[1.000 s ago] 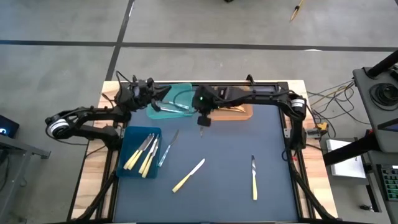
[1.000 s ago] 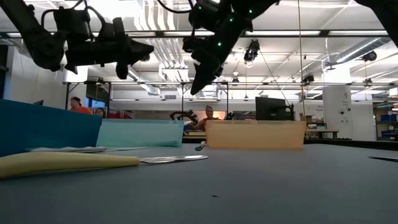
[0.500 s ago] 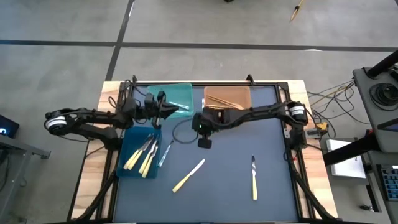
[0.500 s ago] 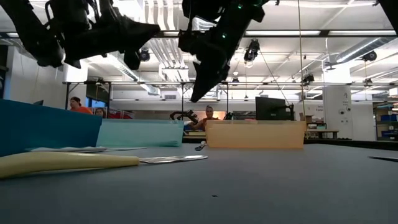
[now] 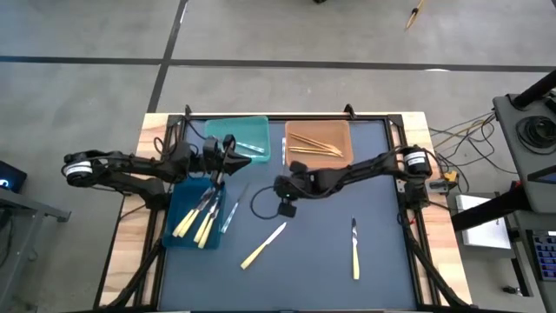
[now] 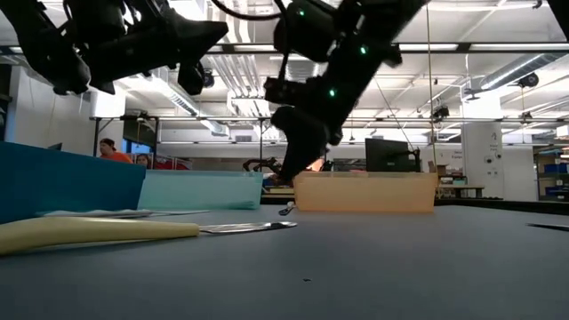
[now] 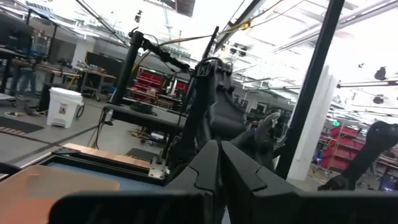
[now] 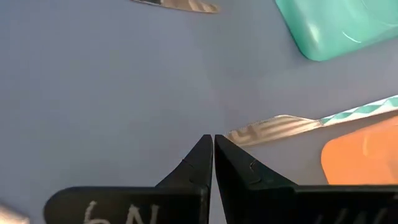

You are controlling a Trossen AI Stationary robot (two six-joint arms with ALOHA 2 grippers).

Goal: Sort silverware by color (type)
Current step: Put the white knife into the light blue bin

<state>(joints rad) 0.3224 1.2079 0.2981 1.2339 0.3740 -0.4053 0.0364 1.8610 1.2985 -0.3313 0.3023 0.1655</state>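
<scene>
Yellow knife [image 5: 263, 244] and another knife [image 5: 354, 248] lie loose on the mat in the high view; right gripper [image 5: 286, 209], pressed together and empty, has swung from the orange bin [image 5: 319, 143] out to mid-mat. Left gripper [image 5: 228, 156], also pinched shut on nothing, has drifted over the blue bin [image 5: 193, 213]. Low view: a yellow knife [image 6: 244, 228] lies near. Right wrist view: a silver piece [image 8: 280, 127] lies just ahead, probably the next pick.

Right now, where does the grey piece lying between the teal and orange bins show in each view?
High view: grey piece, a thin sliver in the gap between teal bin and orange bin.
Low view: on the mat, by the orange bin's left corner.
Left wrist view: not in it.
Right wrist view: mid-picture, between the two bins.
Shared landmark: the orange bin.
</scene>
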